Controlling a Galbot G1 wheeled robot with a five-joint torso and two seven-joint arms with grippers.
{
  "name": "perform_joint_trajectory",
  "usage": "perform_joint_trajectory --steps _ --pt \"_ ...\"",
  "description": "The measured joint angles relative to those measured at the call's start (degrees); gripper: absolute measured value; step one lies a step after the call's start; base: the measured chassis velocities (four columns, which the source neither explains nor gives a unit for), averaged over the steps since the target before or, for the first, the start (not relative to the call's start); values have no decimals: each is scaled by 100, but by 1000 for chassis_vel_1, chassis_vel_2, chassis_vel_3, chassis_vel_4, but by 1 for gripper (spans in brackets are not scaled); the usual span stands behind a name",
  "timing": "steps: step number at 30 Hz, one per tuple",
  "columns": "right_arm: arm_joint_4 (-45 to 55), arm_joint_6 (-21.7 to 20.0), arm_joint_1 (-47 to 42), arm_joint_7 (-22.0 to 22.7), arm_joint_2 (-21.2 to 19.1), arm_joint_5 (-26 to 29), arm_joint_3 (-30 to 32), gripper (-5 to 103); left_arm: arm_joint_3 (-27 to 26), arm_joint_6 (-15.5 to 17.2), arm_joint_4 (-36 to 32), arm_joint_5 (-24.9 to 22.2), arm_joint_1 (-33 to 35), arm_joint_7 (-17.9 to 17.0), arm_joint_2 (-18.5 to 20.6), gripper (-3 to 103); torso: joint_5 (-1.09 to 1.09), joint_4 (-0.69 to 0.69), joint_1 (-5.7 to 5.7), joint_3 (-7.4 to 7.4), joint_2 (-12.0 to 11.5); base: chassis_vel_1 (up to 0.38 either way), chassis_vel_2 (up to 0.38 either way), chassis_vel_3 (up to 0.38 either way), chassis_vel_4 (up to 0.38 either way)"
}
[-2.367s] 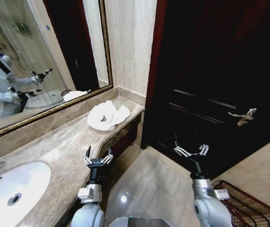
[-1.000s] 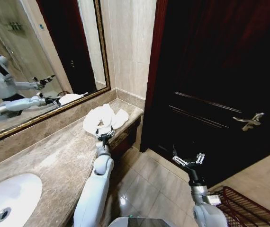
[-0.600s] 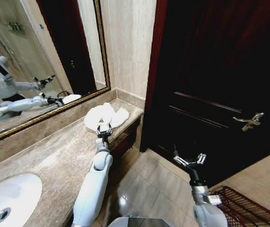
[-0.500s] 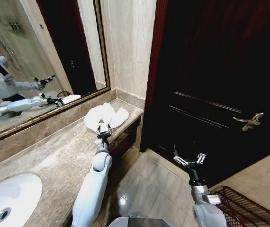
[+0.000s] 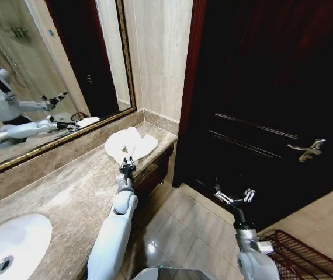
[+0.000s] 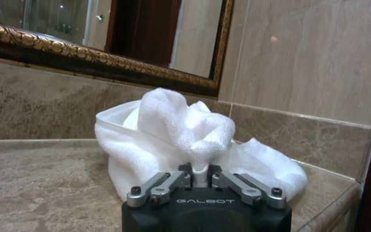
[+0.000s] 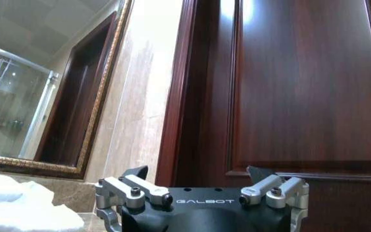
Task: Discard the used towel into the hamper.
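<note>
Nearest to us, at the lower right of the head view, the hamper (image 5: 307, 256) stands on the tiled floor (image 5: 184, 233), its dark reddish open-weave rim just beside our right arm and well apart from the marble counter (image 5: 67, 192). Just counter-side of the hamper, our right gripper (image 5: 235, 197) hangs in the air in front of the dark wooden door (image 5: 271, 87), its fingers spread wide with nothing between them; the right wrist view shows the same splayed fingers (image 7: 131, 186) against the door panels. On the counter's near end sits a white sink (image 5: 9, 245). Farther along the counter, our left arm stretches out to the left gripper (image 5: 127, 165), whose fingers are pinched together on a fold of the towel (image 5: 130, 143). In the left wrist view the white towel (image 6: 179, 140) rises in a crumpled heap right in front of the left gripper (image 6: 200, 180), a narrow tuck of cloth caught between the fingers. The towel lies on the counter's far end, in the corner by the tiled wall (image 5: 158, 58). Behind the counter hangs a gold-framed mirror (image 5: 49, 76).
</note>
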Motion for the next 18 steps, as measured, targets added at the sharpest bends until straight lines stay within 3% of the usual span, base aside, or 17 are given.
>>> perform_joint_trajectory --steps 6,9,18 --pt "10 11 -8 -19 24 1 -3 100 -38 -220 -30 -6 129 92 -26 4 0 0 0 0 0 0 0 0 0" --pt "11 44 -22 -20 55 -1 -20 100 -81 -506 -152 -10 313 215 -72 4 0 0 0 0 0 0 0 0 0" --pt "37 85 -35 -15 113 -5 -87 100 -219 -703 -921 13 896 434 -140 4 0 0 0 0 0 0 0 0 0"
